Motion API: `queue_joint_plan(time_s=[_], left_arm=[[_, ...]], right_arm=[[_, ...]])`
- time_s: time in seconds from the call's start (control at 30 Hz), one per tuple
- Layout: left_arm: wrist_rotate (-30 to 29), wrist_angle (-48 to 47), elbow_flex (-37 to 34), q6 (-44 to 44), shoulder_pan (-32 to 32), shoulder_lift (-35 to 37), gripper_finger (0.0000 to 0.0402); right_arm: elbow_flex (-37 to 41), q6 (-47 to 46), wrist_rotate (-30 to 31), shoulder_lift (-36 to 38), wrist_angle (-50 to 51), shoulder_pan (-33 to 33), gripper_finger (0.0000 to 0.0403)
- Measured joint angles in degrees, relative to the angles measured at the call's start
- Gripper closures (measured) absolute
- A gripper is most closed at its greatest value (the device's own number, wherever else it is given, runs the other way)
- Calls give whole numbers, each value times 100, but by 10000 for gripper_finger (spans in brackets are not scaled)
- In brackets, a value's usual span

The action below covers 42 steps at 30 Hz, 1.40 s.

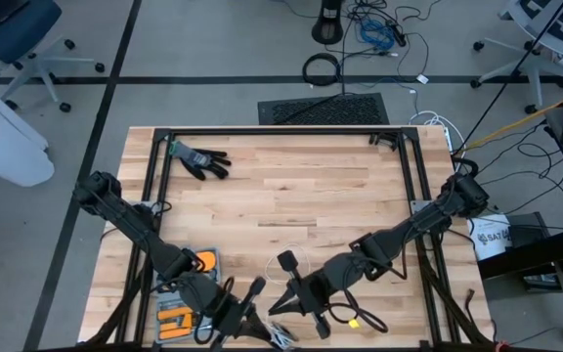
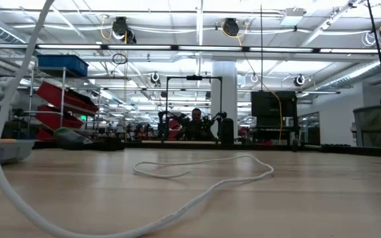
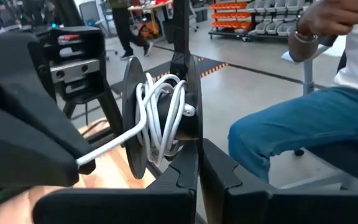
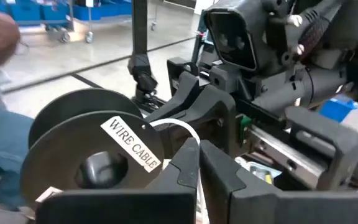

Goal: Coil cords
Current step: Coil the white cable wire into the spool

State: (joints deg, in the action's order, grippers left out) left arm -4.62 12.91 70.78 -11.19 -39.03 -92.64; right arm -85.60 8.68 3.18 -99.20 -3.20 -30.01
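Left fingers: the left gripper is pinched narrow on the rim of a black round plastic spool, near edge of the table, centre-left.
Right fingers: the right gripper is closed tight just beside the spool's labelled face, which reads "WIRE CABLE"; whether it grips the thin white cord there, I cannot tell.
Cord on spool: several white turns sit wound between the two flanges; one strand leaves the hub toward the table.
Loose cord: the rest lies in a slack loop on the wood, farther in from the grippers, trailing back to the near edge.
Key relation: both grippers meet at the spool; the free cord lies away toward the table's middle, its length lying in a roundish loop, the right arm nearer.
Surface: pale wooden slat table with a black frame; a black glove far left.
Room: open workshop; a seated person in jeans close by.
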Motion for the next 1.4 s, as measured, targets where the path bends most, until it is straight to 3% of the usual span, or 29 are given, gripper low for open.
queue_joint_plan(time_s=[0.2,0.37,0.57,0.83,0.97,1.2,1.4], left_arm=[[2,41,0,-173,0,0,395],[19,48,0,-172,0,0,395],[169,247,0,-269,-25,0,395],[172,578,0,-314,-48,11,395],[16,618,122,-304,-48,15,395],[-417,618,210,-267,-50,26,395],[-611,605,210,-270,-48,26,395]], right_arm=[[0,-287,-53,8,33,27,374],[-2,-477,-380,140,92,96,326],[-2,-807,-316,407,1089,197,271],[37,-1576,516,627,1934,-302,258],[653,-2098,1458,505,933,-942,265],[1696,-1789,3881,-419,-2356,-1550,261],[1747,-916,3917,-1531,-4473,-1341,208]])
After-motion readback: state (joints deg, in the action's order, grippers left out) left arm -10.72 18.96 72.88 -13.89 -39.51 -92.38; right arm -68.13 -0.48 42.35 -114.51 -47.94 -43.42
